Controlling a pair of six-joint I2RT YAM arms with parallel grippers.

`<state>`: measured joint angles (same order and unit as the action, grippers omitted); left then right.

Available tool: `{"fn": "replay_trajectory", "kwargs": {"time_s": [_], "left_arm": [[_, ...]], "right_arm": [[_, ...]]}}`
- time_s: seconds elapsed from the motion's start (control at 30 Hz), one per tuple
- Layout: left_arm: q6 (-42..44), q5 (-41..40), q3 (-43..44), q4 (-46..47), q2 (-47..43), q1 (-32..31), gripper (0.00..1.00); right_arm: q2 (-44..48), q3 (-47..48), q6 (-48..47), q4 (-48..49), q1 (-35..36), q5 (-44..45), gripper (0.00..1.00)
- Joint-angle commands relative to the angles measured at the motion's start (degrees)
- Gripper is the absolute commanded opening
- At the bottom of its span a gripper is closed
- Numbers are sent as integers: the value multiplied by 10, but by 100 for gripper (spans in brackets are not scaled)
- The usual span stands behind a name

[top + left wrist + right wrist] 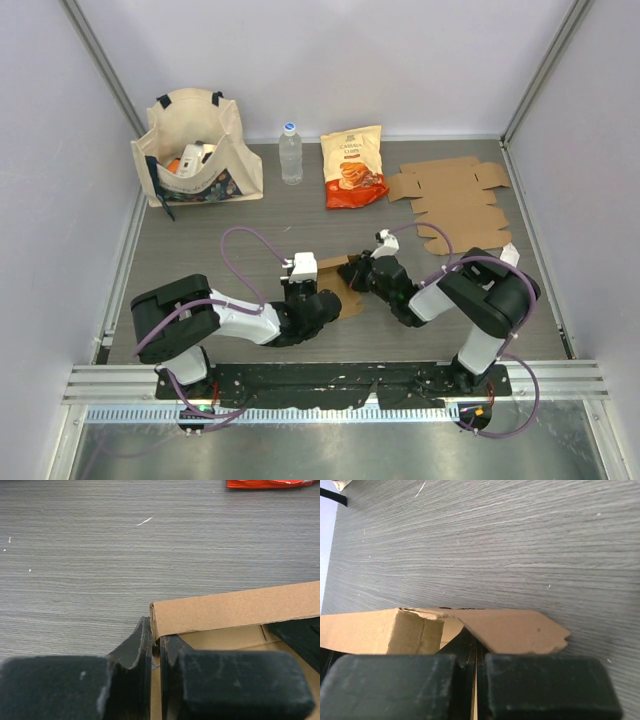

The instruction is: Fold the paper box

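Box: small brown box [338, 288], partly folded, on the counter [200, 250] near the front edge, right between the two tools.
Box shape: one side wall stands upright with a folded corner; a pointed flap sticks out on the right-arm side, its tip a bit ragged.
Left tool: left tool [156, 642] clamped on the box, fingers [141, 642] nearly together with the corner of the upright wall running down into the slit between them.
Right tool: right tool [476, 652] clenched, jaws pressed tight together, tucked right under the pointed flap (can't tell if any cardboard is actually pinched in there).
Arms: both bent low over the counter, reaching in toward the middle, tools close to each other.
Back left: cloth bag [195, 150] standing open with some things inside.
Back middle: clear bottle [291, 153] upright, just right of the bag.
Beside bottle: orange snack packet [354, 168] lying flat.
Back right: unfolded cardboard sheet [455, 200] lying flat, well apart from the box.
Counter surface: grey wood grain, a few small light specks near the left tool.
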<state>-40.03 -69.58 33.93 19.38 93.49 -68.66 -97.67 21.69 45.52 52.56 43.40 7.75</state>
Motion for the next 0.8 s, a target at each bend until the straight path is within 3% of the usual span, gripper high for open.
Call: {"fn": "replay_trajectory", "kwargs": {"time_s": [0.0,0.13,0.27,0.37,0.47,0.6,0.77], "left_arm": [[-22,-28,2,22,-4,-2,0],[-51,-25,10,-26,-10,-2,0],[-97,-17,27,-113,-15,-2,0],[-164,-20,43,-192,-13,-2,0],[-196,-26,56,-259,-10,-2,0],[-175,-10,43,-240,-28,-2,0],[-107,30,23,-175,-39,-2,0]], "right_arm": [[-10,9,10,-14,-23,-48,2],[121,31,-38,-243,-34,-66,12],[229,68,-96,-519,-41,-45,36],[281,95,-112,-648,-56,-48,44],[323,125,-141,-707,-57,-32,56],[327,169,-212,-723,-59,6,65],[289,209,-310,-668,-114,-114,67]]}}
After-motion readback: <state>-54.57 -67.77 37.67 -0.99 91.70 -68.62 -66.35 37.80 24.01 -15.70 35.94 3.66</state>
